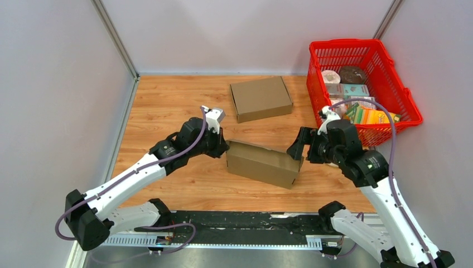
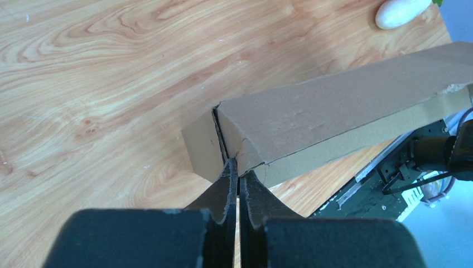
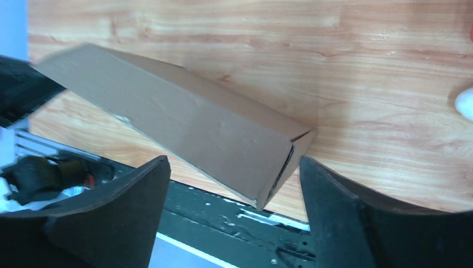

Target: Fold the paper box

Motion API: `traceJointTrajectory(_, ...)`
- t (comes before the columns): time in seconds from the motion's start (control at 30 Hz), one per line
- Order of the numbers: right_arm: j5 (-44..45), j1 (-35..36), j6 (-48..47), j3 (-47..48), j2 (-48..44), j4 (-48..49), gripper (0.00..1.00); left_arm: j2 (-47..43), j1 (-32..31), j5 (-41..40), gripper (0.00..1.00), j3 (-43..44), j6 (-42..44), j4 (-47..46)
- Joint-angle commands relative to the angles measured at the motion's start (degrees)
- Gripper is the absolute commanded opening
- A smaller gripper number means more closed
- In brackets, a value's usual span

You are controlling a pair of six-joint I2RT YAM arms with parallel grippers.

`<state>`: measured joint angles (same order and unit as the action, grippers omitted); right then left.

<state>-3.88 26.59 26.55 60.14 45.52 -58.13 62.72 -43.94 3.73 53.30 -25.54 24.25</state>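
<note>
Paper box (image 1: 262, 163): closed brown box near the middle of the table (image 1: 167, 106), between the two arms. Long axis left to right.
Left gripper (image 2: 237, 174): fingers pressed together at the box's left end corner, on the seam where an end flap meets the lid; apparently pinching a thin edge of card there. Likely purpose — to keep the box steady while the other end is worked.
Right gripper (image 3: 232, 163): jaws spread wide, one on each side of the box's right end, touching neither face; nothing held. Placed, by the look of it, either to close on that end or to draw clear of it.
Right end of box: triangular end flap folded in, with a dark slit along its edge. Probably not fully seated.
Second box (image 1: 261, 99): flat, lid shut, farther back on the table, well apart from both grippers; contents hidden.
Red basket (image 1: 401, 95): far right, beside the right arm; holds small packets (image 1: 357, 89) and two round items (image 1: 351, 73), kinds too small to tell.
Stage of task: judged late — box shaped, lid down, ends possibly needing a final press.
</note>
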Motion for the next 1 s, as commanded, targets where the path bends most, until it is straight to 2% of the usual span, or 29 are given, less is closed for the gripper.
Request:
traceJointTrajectory(0.0, 3.8, -0.2, 9.3, 8.6, 2.4, -5.8, 0.93, -2.4, -1.5, -6.4, 0.0, -4.6, -1.3, 1.3)
traceJointTrajectory(0.07, 2.4, -0.9, 14.0, 8.5, 4.1, -6.3, 0.94, -3.6, -2.0, -7.9, 0.0, -6.4, -2.5, -0.4)
traceJointTrajectory(0.1, 1.3, -1.2, 16.3, 7.2, 4.2, -6.2, 0.91, -4.0, -2.2, -9.2, 0.0, -6.8, -3.7, -0.9)
traceJointTrajectory(0.17, 1.4, -1.4, 21.7, 5.3, 2.9, -4.0, 0.74, -4.8, -2.8, -10.1, 0.01, -8.2, -4.3, -2.4)
traceJointTrajectory(0.2, 2.5, -1.4, 22.8, 4.5, 2.3, -3.4, 0.72, -5.0, -3.4, -11.4, 0.01, -8.4, -4.6, -2.4)
traceJointTrajectory(0.33, 2.5, -1.4, 23.6, 4.2, 1.6, -3.4, 0.72, -5.0, -4.0, -11.9, 0.01, -8.8, -4.7, -2.4)
traceJointTrajectory(0.4, 2.8, -1.5, 24.2, 3.8, 1.6, -3.7, 0.68, -5.0, -4.3, -12.2, 0.01, -8.9, -5.0, -2.5)
traceJointTrajectory(0.43, 2.6, -1.4, 24.5, 3.2, 1.4, -3.7, 0.65, -5.0, -4.4, -12.4, 0.01, -8.9, -5.1, -2.2)
traceJointTrajectory(0.47, 2.4, -1.5, 24.8, 3.0, 1.3, -3.7, 0.55, -4.9, -4.4, -12.3, 0.02, -8.8, -5.2, -2.3)
traceJointTrajectory(0.53, 1.8, -1.4, 25.9, 2.2, 0.6, -3.5, 0.52, -4.9, -4.5, -12.0, 0.05, -8.8, -5.7, -2.2)
traceJointTrajectory(0.63, 2.5, -1.5, 27.0, 0.2, -0.5, -2.4, 0.48, -5.5, -4.5, -9.7, 0.2, -8.3, -6.3, -1.7)
traceJointTrajectory(0.67, 2.6, -1.5, 27.1, -0.8, -0.7, -2.0, 0.43, -6.5, -4.5, -9.1, 0.37, -8.0, -6.3, -0.9)
traceJointTrajectory(0.7, 2.7, -1.5, 27.2, -1.2, -0.9, -1.6, 0.41, -7.2, -4.5, -8.4, 0.42, -7.5, -5.8, 0.4)
traceJointTrajectory(0.83, 1.9, -1.4, 27.2, -3.1, -0.5, -0.2, 0.35, -12.3, -4.4, -9.4, 0.52, -2.1, -4.0, 12.0)
traceJointTrajectory(0.87, 1.7, -1.4, 26.9, -3.4, -0.4, 0.2, 0.35, -14.0, -4.1, -8.8, 0.57, -0.9, -3.8, 13.6)
traceJointTrajectory(0.97, 1.2, -1.4, 26.1, -3.4, -0.1, 0.3, 0.34, -15.3, 0.3, -1.6, 0.6, 3.7, -5.1, 17.2)
